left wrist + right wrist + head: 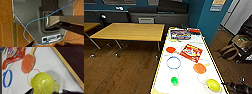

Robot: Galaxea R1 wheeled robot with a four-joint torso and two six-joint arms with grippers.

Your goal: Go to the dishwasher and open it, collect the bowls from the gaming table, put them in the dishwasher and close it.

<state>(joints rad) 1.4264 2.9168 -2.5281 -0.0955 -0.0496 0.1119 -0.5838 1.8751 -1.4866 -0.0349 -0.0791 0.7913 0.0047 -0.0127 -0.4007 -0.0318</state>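
- Bowls are seen on the gaming table (pixel 189 75): a yellow-green bowl (pixel 213 85) turned upside down near the table's near right corner, and a small green bowl (pixel 174 80) further left, close to the near edge.
- In the right wrist view the yellow-green bowl (pixel 42 83) is shown large and close, dome up, dotted with small holes and fitted with side handles, resting on the white speckled tabletop (pixel 50 60).
- The right gripper (pixel 236 87) is seen at the lower right of the head view, dark, just beside the yellow-green bowl; whether its fingers are spread or closed cannot be told.
- The state of the left gripper cannot be told; in the left wrist view a grey part of the robot (pixel 28 16), a blue cable (pixel 37 20) and the wooden floor (pixel 6 25) are seen.
- An orange paddle (pixel 199 68) is laid on the table just beyond the yellow-green bowl, and a second orange paddle (pixel 171 49) lies further back on the left.
- A blue ring (pixel 173 62) is placed between the two paddles, toward the left side.
- A red game box (pixel 191 52) is laid at an angle near the table's middle, and a darker game box (pixel 180 34) lies at the far end.
- A yellow-wood table (pixel 131 31) stands to the left, apart from the gaming table.
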